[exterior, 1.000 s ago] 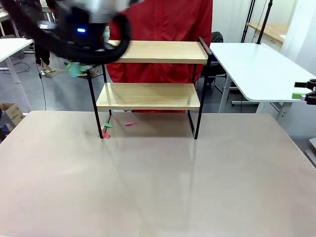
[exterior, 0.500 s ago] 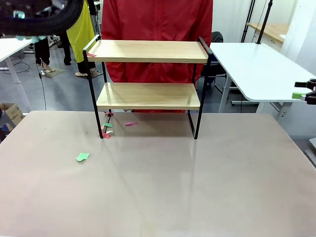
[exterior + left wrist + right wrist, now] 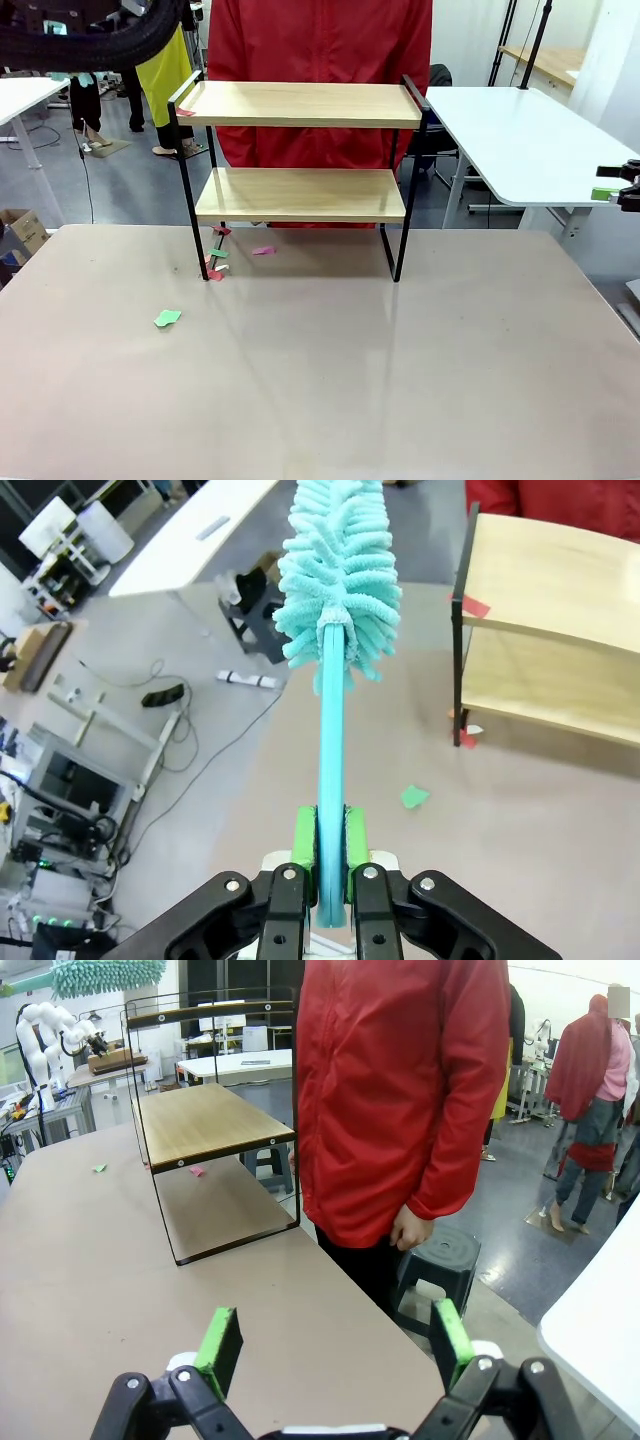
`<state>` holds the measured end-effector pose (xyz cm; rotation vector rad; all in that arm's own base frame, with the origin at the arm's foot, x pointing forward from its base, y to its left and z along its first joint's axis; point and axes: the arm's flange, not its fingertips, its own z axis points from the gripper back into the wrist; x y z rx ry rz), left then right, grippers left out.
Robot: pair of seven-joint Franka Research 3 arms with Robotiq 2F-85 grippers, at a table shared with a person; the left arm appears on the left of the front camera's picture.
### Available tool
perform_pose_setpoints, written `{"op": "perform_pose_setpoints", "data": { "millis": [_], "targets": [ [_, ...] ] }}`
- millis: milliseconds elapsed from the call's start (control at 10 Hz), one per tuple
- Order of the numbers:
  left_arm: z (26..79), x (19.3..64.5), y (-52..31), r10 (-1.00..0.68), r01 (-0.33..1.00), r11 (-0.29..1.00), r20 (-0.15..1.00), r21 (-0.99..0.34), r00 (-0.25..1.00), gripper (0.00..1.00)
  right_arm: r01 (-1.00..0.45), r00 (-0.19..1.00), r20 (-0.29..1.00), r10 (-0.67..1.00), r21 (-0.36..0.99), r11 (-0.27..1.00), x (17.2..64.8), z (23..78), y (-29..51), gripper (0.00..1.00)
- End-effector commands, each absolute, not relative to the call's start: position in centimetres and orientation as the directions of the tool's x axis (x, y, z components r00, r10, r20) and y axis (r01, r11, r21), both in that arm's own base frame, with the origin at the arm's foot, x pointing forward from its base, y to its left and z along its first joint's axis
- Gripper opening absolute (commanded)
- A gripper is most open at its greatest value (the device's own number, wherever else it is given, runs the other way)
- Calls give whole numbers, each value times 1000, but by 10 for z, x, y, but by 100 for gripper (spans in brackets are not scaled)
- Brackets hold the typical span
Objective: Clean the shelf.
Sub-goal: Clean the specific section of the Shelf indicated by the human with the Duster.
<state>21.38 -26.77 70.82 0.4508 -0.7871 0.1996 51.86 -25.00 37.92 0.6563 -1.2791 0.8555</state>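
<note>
1. The shelf (image 3: 300, 104) stands at the far side of the table (image 3: 420, 380), just in front of a person in a red jacket (image 3: 320, 40). Its two boards are open towards the robot, so a sweep can reach them.
2. The left gripper (image 3: 331, 832) is clamped tight on the thin blue handle of a fluffy teal duster (image 3: 335, 570). It hangs above and to the left of the shelf's left end. The head points away from the wrist, probably so that the soft part meets the boards rather than the fingers.
3. A red scrap (image 3: 184, 111) lies on the shelf's top board by its left rail. It looks like the bit left to brush off.
4. More scraps (image 3: 217, 258) lie on the table around the shelf's front left foot. A green scrap (image 3: 167, 318) lies in front and to the left of the shelf.
5. The right gripper (image 3: 333, 1345) has its jaws wide apart and holds nothing. It waits well off past the shelf's right end, likely to stay out of the duster's way.
</note>
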Motion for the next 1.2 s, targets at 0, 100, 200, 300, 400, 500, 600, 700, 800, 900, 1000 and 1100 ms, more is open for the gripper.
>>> {"op": "perform_pose_setpoints", "data": {
  "millis": [0,100,200,300,400,500,600,700,800,900,1000,1100],
  "targets": [
    [709,214,-269,5,-330,892,725,308,688,14,-832,81,978,190,-39,553,519,386,-247,100],
    [715,214,-269,-8,-338,897,775,285,632,14,-832,81,978,190,-39,553,519,386,-247,100],
    [718,213,-265,-15,-312,917,802,250,598,14,-832,81,978,190,-39,553,519,386,-247,100],
    [721,210,-262,-18,-266,942,821,205,571,14,-832,81,978,190,-39,553,519,386,-247,100],
    [726,205,-260,-19,-223,961,848,161,530,14,-832,81,978,190,-39,553,519,386,-247,100],
    [732,201,-260,-25,-174,976,866,128,500,14,-832,81,978,190,-39,553,519,386,-247,100],
    [737,198,-264,-29,-96,992,877,85,479,14,-832,81,978,190,-39,553,519,386,-247,100],
    [739,197,-271,-29,-13,999,878,39,477,14,-832,81,978,190,-39,553,519,386,-247,100],
    [741,196,-280,-29,73,997,878,-7,478,14,-832,81,978,190,-39,553,519,386,-247,100],
    [744,197,-288,-27,106,994,876,-28,482,14,-832,81,978,190,-39,553,519,386,-247,100],
    [746,198,-294,-15,120,992,874,-50,485,14,-832,81,978,190,-39,553,519,386,-247,100],
    [745,200,-299,0,111,992,871,-63,492,14,-832,81,978,190,-39,553,519,386,-247,100]
  ]
}}
